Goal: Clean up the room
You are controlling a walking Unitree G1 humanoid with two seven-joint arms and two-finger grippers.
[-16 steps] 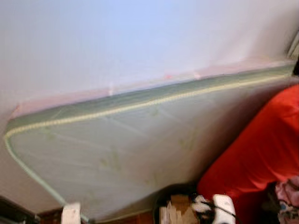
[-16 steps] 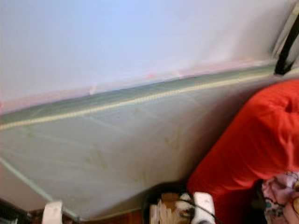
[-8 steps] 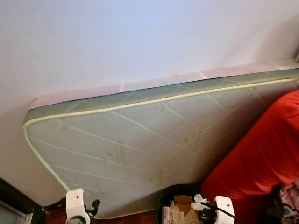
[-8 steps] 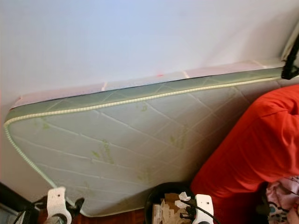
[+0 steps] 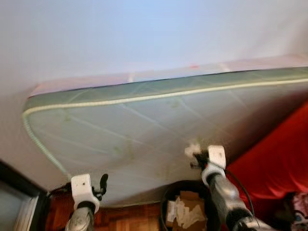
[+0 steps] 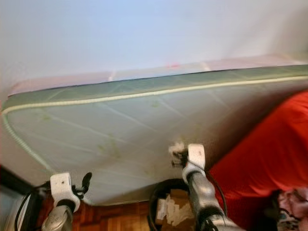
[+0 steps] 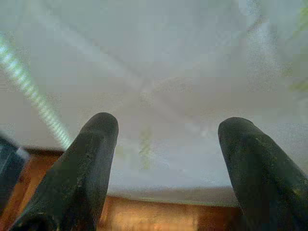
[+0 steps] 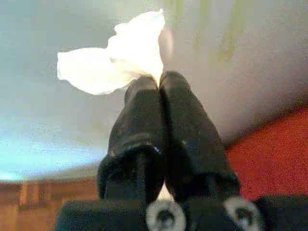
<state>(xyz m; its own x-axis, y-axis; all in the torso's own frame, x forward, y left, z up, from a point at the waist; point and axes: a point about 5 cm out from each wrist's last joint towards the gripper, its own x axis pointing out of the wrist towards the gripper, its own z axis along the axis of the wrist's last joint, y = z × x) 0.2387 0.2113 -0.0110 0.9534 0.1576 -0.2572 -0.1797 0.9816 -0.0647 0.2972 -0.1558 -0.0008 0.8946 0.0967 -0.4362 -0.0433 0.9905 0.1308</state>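
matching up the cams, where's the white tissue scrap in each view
Left eye: tissue scrap above the bin, at the right claw.
Right eye: left of the raised wrist.
Right wrist: pinched at the fingertips.
Left wrist: not in it.
Shared landmark: the quilted mattress.

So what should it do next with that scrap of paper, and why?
Probably lower the right hand and let go: it pinches a white paper scrap above the black bin, which already holds paper. The left hand is open and idle.
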